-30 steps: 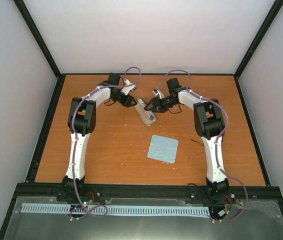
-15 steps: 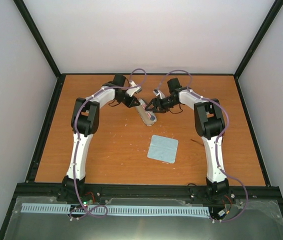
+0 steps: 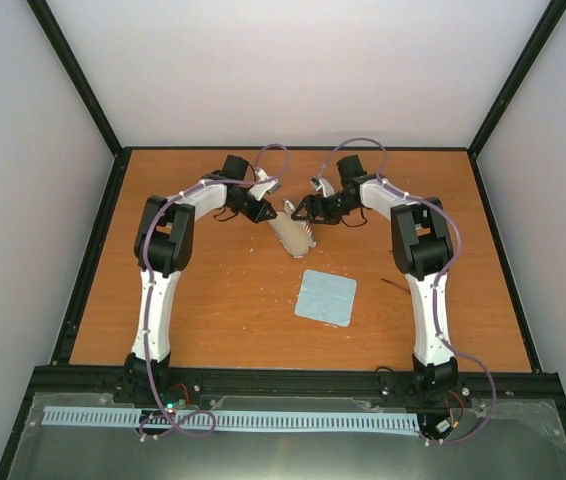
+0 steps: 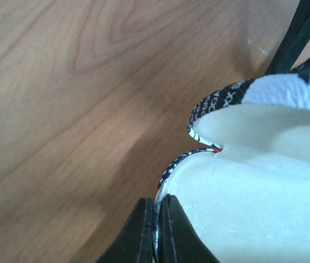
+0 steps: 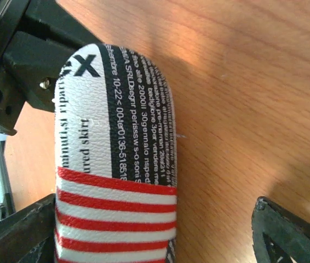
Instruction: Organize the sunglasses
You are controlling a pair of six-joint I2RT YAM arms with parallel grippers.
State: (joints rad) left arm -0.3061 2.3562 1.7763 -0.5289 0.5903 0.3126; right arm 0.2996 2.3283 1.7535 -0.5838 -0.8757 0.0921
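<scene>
The case [image 3: 290,233] stands open, and the lining in view is bare. The left gripper [image 4: 158,233] is clamped on the case rim. The right gripper [image 5: 155,235] is spread around the shell. The sunglasses [image 3: 391,283] are not in view.

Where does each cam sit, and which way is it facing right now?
Top external: above and behind the bases, looking down at the table, both arms, case and cloth.
Left wrist: low over the wood, facing the case's cream lining; left jaws shut on its rim.
Right wrist: facing the case's flag shell; right jaws spread at the bottom corners.
Shared: the case, in all three.
</scene>
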